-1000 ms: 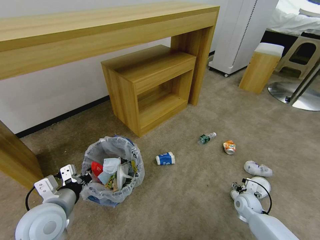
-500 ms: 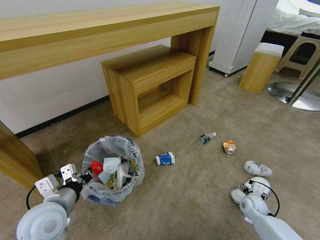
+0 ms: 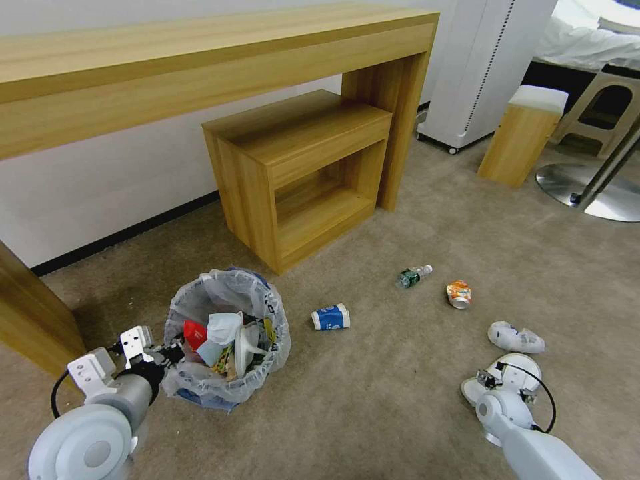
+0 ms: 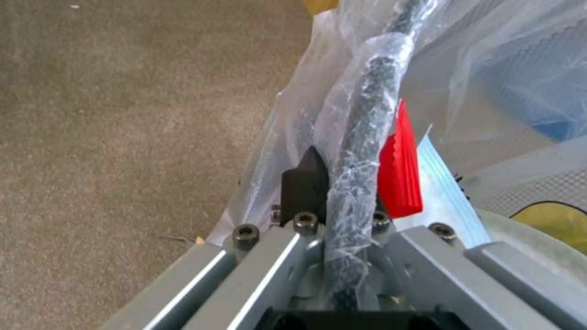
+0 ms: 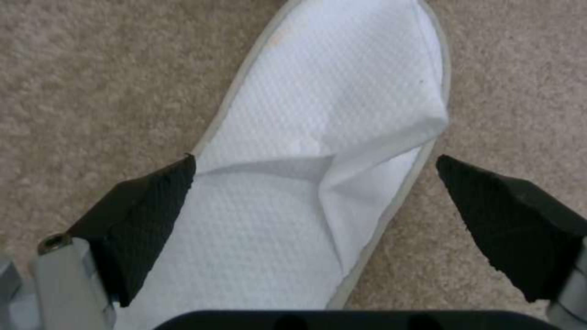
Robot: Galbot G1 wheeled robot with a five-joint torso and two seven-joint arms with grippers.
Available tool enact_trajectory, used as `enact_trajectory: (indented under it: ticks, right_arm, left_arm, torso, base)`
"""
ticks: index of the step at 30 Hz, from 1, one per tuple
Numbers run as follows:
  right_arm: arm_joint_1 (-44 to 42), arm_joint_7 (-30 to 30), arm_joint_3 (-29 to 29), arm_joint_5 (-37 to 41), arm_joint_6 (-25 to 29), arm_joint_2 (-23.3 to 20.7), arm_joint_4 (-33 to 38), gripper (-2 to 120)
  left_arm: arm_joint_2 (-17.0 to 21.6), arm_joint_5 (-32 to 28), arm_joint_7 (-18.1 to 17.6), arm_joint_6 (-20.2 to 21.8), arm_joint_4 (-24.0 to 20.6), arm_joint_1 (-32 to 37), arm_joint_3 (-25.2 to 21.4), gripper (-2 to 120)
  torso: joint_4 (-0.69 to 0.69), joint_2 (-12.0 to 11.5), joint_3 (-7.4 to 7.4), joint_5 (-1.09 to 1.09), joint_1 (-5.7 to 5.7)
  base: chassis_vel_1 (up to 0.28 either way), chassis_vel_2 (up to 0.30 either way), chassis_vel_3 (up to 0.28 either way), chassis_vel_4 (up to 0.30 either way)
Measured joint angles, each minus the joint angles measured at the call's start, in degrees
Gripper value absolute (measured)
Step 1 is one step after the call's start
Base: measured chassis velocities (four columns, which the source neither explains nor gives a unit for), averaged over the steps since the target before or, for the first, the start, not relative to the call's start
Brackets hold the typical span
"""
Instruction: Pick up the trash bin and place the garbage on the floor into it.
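Note:
The trash bin (image 3: 200,297), lined with a crinkled white bag, stands on the beige floor (image 3: 373,407) at the lower left and holds a red cup, a mask and other litter. My left gripper (image 3: 165,355) is shut on its near rim; in the left wrist view the bag-wrapped rim (image 4: 367,114) runs between the black fingers (image 4: 304,183). My right gripper (image 3: 507,379) hangs open just above a flat white slipper (image 3: 523,360), with its pads (image 5: 153,206) on either side of the slipper (image 5: 330,91). Other garbage lies loose: a blue-white cup (image 3: 330,317), a small bottle (image 3: 413,275), an orange can (image 3: 459,294) and a crumpled white slipper (image 3: 515,338).
A long wooden desk (image 3: 200,60) with a low wooden cabinet (image 3: 300,167) under it stands behind the bin, and its leg (image 3: 33,320) is close on the left. At the back right are a white appliance (image 3: 480,73), a wood-look stool (image 3: 523,133) and a metal chair base (image 3: 590,190).
My right gripper has moved right and lower, settling over the flat white slipper. The left gripper and the bin have barely shifted.

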Motion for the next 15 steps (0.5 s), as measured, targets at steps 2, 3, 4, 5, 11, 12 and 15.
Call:
enact_trajectory:
  ticks: [2,3,4,5,11,12,15]
  right_arm:
    - [0.22,-0.36,-0.23,-0.17,0.05,0.17,-0.7,100]
    - [0.44,-0.57,-0.37,-0.32,0.18,0.37,-1.43,100]
    - [0.67,-0.8,-0.45,-0.48,0.27,0.55,-2.13,100]
    - [0.67,-0.8,-0.45,-0.48,0.27,0.55,-2.13,100]
    - [1.68,-1.56,-0.58,-0.73,0.48,0.98,-3.91,100]
    - [1.86,-1.6,-0.59,-0.73,0.49,1.02,-3.98,100]
    - [2.22,-1.79,-0.63,-0.72,0.49,1.11,-4.29,100]
  left_arm:
    - [0.0,-0.01,-0.01,0.0,-0.11,0.03,-0.01,0]
    - [0.0,-0.02,-0.01,0.0,-0.23,0.09,-0.02,0]
    - [0.0,-0.04,-0.01,0.0,-0.28,0.17,-0.03,0]
    - [0.0,-0.04,-0.01,0.0,-0.28,0.17,-0.03,0]
    - [0.03,-0.08,0.05,-0.05,-0.44,0.35,-0.07,0]
    - [0.06,-0.08,0.09,-0.09,-0.44,0.32,-0.07,0]
    - [0.08,-0.09,0.17,-0.17,-0.39,0.16,-0.06,0]
  torso:
    - [0.0,0.0,0.0,0.0,0.0]
    - [0.0,0.0,0.0,0.0,0.0]
    - [0.0,0.0,0.0,0.0,0.0]
    - [0.0,0.0,0.0,0.0,0.0]
    - [0.0,0.0,0.0,0.0,0.0]
    - [0.0,0.0,0.0,0.0,0.0]
    - [0.0,0.0,0.0,0.0,0.0]
  base:
    - [0.0,0.0,0.0,0.0]
    - [0.0,0.0,0.0,0.0]
    - [0.0,0.0,0.0,0.0]
    - [0.0,0.0,0.0,0.0]
    - [0.0,0.0,0.0,0.0]
    - [0.0,0.0,0.0,0.0]
    - [0.0,0.0,0.0,0.0]
